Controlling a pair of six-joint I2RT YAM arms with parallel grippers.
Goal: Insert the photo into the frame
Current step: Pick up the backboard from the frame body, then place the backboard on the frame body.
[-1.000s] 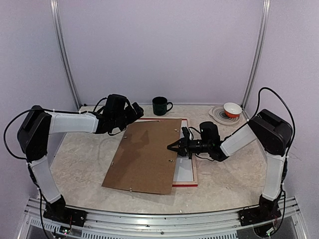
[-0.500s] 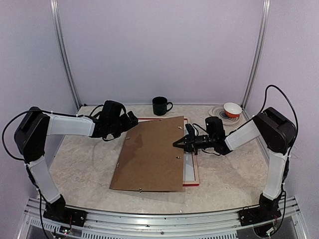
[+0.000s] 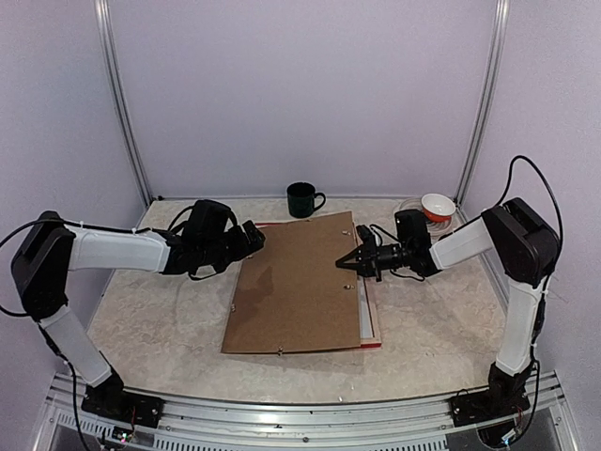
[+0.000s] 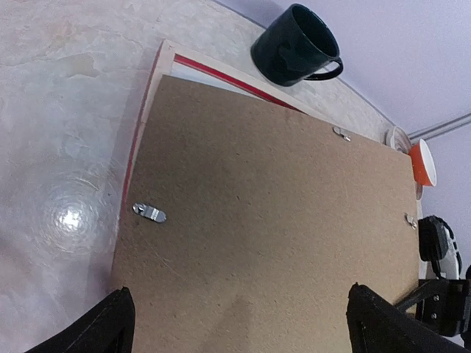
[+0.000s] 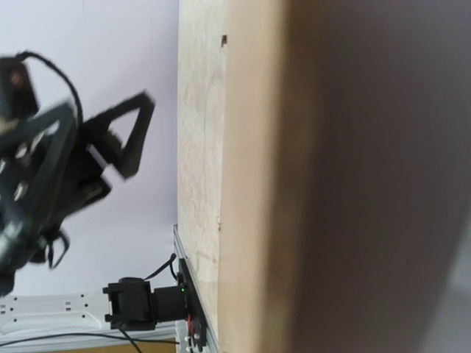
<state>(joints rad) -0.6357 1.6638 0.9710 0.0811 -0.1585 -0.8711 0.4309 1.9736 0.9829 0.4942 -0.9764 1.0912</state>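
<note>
Right gripper (image 3: 346, 264) is clenched on the 3 o'clock edge of the brown backing board (image 3: 296, 287). Under the board the frame (image 4: 221, 75) lies flat on the table (image 3: 160, 310), its red rim showing at 5, 3 and 11 o'clock. The photo cannot be made out. Left gripper (image 3: 252, 235) is spread wide and empty at the board's 10 o'clock corner. Beyond, a dark mug (image 3: 302, 199) stands at 12 o'clock and an orange-and-white bowl (image 3: 438, 205) at 2 o'clock
</note>
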